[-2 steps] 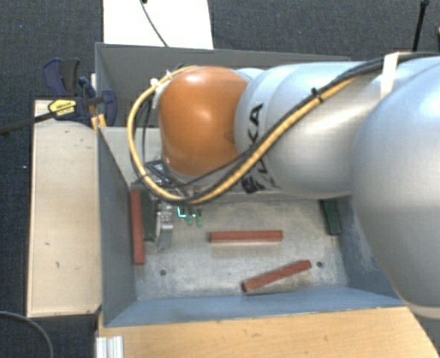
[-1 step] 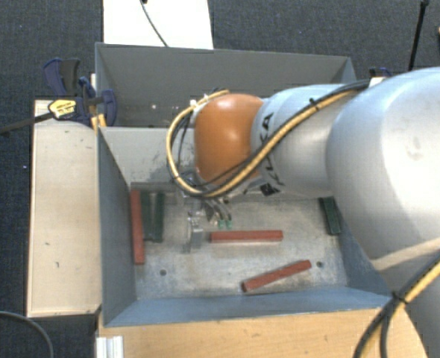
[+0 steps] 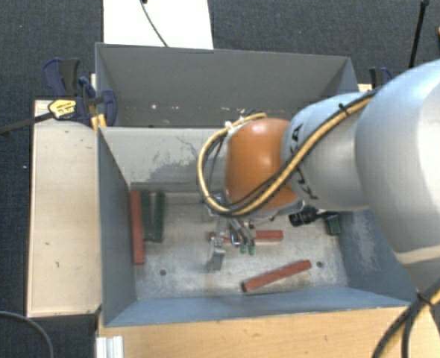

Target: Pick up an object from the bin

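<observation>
1. The gripper [image 3: 231, 246] hangs low over the middle of the grey bin's [image 3: 115, 200] floor, under the arm's orange cover [image 3: 253, 166]. It is probably that low because the loose things lie flat on the floor.
2. Whether it is open, closed or holding anything, I cannot tell, since the wrist hides most of it.
3. Nearest to it are a short red block [image 3: 269, 236] just to its right and a small green piece [image 3: 248, 249] right beside it. One of these is likely the thing to pick, though which one is unclear.
4. A red-brown bar [image 3: 277, 274] lies slanted nearer the front wall, apart from the gripper.
5. A long red bar [image 3: 138, 228] and a dark green bar [image 3: 155, 216] lie side by side along the left wall. So close to the wall, they look awkward to grasp.
</observation>
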You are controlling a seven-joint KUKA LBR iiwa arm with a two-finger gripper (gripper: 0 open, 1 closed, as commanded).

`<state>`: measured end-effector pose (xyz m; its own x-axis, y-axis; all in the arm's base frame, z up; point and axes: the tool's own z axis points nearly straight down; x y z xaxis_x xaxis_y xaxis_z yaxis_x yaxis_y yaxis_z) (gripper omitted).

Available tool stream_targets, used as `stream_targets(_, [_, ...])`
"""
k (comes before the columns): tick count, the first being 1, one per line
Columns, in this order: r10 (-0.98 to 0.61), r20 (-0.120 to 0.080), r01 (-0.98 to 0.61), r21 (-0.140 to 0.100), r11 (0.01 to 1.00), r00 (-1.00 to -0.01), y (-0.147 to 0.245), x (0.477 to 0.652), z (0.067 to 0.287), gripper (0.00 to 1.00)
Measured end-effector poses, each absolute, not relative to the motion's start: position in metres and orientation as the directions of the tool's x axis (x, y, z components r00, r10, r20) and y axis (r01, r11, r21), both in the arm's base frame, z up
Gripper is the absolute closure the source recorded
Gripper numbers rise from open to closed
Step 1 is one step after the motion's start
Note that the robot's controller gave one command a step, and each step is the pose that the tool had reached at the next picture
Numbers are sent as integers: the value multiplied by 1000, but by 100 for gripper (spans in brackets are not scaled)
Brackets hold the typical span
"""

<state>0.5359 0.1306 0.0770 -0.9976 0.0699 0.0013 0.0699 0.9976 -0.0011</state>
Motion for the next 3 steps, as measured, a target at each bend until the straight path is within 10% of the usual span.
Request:
stream_targets(1, [156,1,156,-4,988,-988,56,532,70,0])
stream_targets(2, [155,0,155,1,988,-988,61,532,71,100])
stream_targets(3, [158,-10,157,4,988,-987,65,541,206,100])
